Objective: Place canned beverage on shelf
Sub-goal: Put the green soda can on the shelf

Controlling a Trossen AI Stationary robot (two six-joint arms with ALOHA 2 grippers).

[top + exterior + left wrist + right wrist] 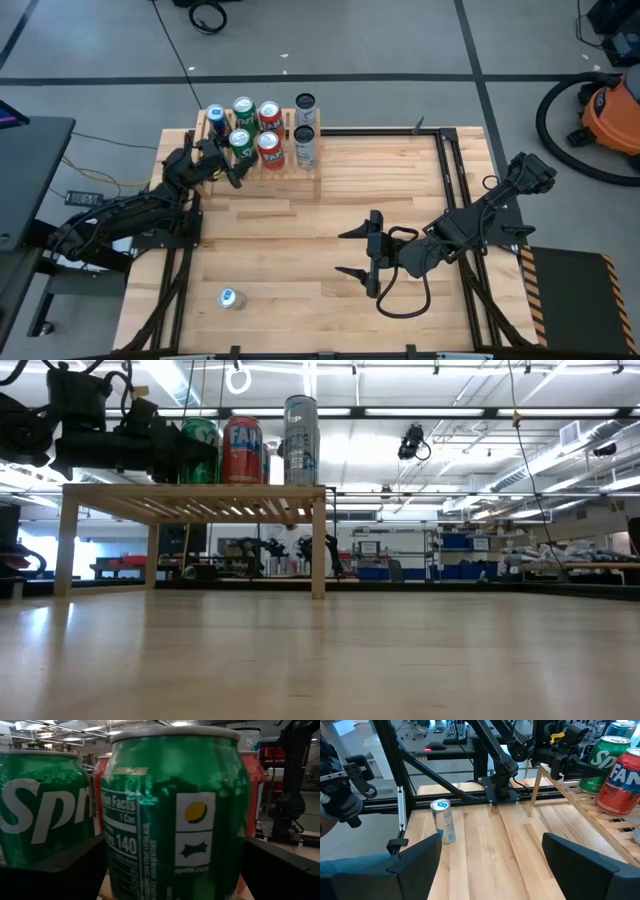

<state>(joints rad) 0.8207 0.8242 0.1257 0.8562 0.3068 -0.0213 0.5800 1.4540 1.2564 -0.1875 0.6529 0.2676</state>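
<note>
Left gripper at the shelf, a green can between its open jaws.

Nearest, at seven o'clock on the surface (300, 250), a lone blue can (229, 298) stands. At four o'clock the right gripper (352, 253) waits, jaws open and empty. Far off at eleven o'clock, the left gripper (228, 165) straddles a green can (239, 146) standing on the shelf (312, 172) beside red and silver cans.

A vacuum (610, 115), orange with a black hose, stands on the grey floor off the table's (300, 250) far right corner. A black cable loop (208, 15) lies on the floor well beyond the table's far edge. Just off its left side sits a dark stand (30, 170).
</note>
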